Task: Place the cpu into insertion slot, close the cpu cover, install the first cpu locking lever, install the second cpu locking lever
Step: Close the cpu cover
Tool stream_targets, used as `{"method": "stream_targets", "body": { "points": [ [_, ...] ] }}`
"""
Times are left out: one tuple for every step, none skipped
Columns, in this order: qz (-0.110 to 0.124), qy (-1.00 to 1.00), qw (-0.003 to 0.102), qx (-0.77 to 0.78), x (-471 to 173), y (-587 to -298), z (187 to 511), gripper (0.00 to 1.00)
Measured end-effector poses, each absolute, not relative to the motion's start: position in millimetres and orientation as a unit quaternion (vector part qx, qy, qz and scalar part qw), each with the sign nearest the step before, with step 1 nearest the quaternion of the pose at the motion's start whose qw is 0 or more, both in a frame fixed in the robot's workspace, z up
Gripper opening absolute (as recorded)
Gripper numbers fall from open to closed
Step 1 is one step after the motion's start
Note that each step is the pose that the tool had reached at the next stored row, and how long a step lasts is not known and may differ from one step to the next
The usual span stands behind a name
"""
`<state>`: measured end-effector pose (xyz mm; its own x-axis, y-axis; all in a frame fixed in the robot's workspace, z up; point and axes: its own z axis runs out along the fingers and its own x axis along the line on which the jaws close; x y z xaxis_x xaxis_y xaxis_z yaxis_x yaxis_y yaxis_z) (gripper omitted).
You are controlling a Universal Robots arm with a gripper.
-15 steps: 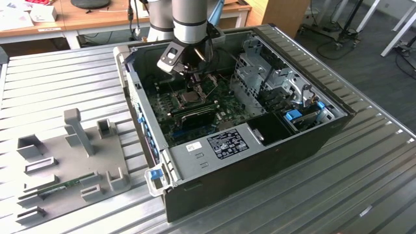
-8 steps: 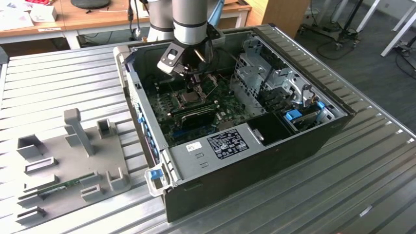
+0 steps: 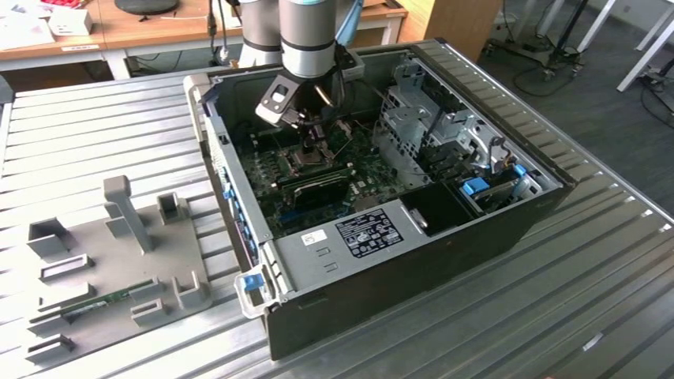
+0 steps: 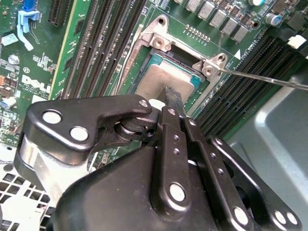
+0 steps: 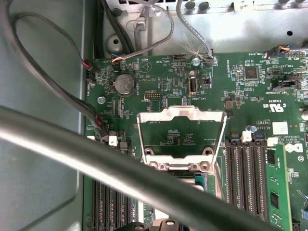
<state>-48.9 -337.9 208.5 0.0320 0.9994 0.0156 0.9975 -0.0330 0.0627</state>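
Four steps on the list. By my read we're at the tail of step one, cpu placement. The arm reaches down into the open computer case point(image 3: 443, 237), with the gripper point(image 3: 308, 136) right over the socket area of the motherboard point(image 5: 231, 96).

Second wrist view: the cpu point(image 4: 166, 79) lies flat inside the insertion slot point(image 4: 169, 51), silver top up, directly under and just ahead of the tool tip. Jaws look drawn together, nothing seen clamped between them. The tip sits over the cpu's near edge; touching or just above, can't tell. Can't tell either whether it's fully seated.

First wrist view: the cpu cover point(image 5: 182, 113) is flipped open, standing on its hinge beyond the slot from the tool, board visible through its window. So step two is not done. One locking lever point(image 4: 260, 77) sticks out as a thin rod off to the side of the tool, unlatched. I can't pick out the second lever.

Judgement on the next move: the cover swings down over exactly where the tip is, so the tool must clear the socket and get behind the frame's free edge. The frame is thin with little to push on, so a closed tip nudging it should do. Risk: knocking the cpu out of register on the way off.
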Motion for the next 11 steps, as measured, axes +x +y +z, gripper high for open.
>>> {"method": "stream_targets", "body": {
  "points": [
    [0.027, 0.695, 0.017, 0.718, -48.9, -337.9, 207.4, 0.10],
    [0.027, 0.695, 0.017, 0.718, -48.9, -337.9, 206.2, 0.10],
    [0.027, 0.695, 0.017, 0.718, -48.9, -337.9, 205.1, 0.10],
    [0.027, 0.695, 0.017, 0.718, -48.9, -337.9, 204.0, 0.10],
    [0.027, 0.695, 0.017, 0.718, -48.9, -337.9, 203.0, 0.10],
    [0.027, 0.695, 0.017, 0.718, -48.8, -337.8, 202.3, 0.10],
    [0.027, 0.695, 0.017, 0.718, -48.9, -337.9, 202.1, 0.10],
    [0.027, 0.695, 0.017, 0.718, -48.9, -337.9, 202.2, 0.10],
    [0.027, 0.695, 0.017, 0.718, -48.9, -337.9, 202.2, 0.10],
    [0.027, 0.695, 0.017, 0.718, -48.9, -337.9, 202.1, 0.10],
    [0.027, 0.695, 0.017, 0.718, -48.9, -337.9, 201.9, 0.10]
  ]
}}
